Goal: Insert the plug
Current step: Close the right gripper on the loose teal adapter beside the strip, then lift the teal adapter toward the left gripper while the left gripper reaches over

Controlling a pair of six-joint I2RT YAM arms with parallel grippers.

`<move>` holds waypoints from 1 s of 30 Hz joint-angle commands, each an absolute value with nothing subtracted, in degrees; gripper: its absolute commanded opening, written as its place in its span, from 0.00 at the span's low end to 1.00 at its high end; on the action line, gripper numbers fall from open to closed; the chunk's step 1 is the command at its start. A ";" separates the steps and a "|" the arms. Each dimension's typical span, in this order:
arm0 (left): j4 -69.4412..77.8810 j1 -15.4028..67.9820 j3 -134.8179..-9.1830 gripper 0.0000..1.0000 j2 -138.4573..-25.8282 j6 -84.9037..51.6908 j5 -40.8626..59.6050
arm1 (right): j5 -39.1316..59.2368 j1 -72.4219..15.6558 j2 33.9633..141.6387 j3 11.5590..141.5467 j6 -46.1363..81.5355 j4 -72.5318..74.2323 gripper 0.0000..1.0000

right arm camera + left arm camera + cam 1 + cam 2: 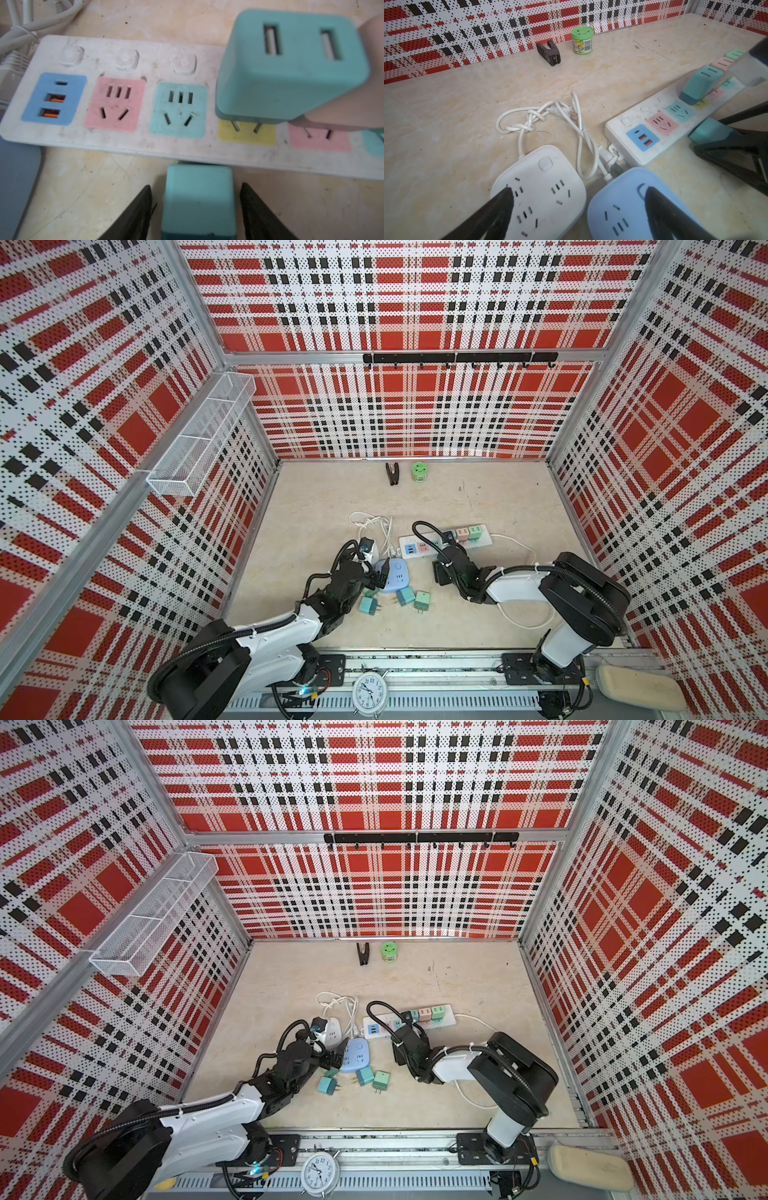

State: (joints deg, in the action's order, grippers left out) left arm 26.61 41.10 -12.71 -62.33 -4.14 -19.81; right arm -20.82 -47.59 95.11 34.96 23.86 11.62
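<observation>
Teal square plug [199, 197] lies beside the long white power strip [158, 62]; right gripper [195, 185] flanks it, fingers apart, not pinching; left gripper [578, 190] gapes wide. An off-centre squeeze could twist it.

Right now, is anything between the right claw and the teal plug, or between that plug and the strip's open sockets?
Nothing visible. The teal cube-shaped plug lies inside the open right claw, beside the white plastic power strip. Its pink socket and teal socket are uncovered; another teal adapter occupies the yellow socket.
</observation>
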 commanded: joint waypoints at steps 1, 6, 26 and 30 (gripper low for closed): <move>28.04 41.59 -14.59 0.99 -62.53 -4.01 -20.65 | -19.63 -47.62 96.75 34.43 23.77 8.96 0.62; 27.99 41.84 -14.94 0.99 -63.28 -3.86 -21.18 | -19.62 -47.61 95.53 33.12 24.01 10.31 0.55; 28.45 44.60 -16.89 0.99 -64.10 -10.28 -40.50 | -19.41 -47.59 79.97 23.07 17.49 20.85 0.25; 20.48 47.99 -21.50 0.99 -66.64 -15.74 -47.19 | -19.62 -47.63 72.05 20.54 14.61 21.68 0.23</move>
State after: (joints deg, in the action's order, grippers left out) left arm 24.43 45.87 -18.31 -65.82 -9.54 -39.00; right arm -19.51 -47.59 76.47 21.67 18.00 17.23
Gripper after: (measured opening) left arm 0.993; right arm 0.440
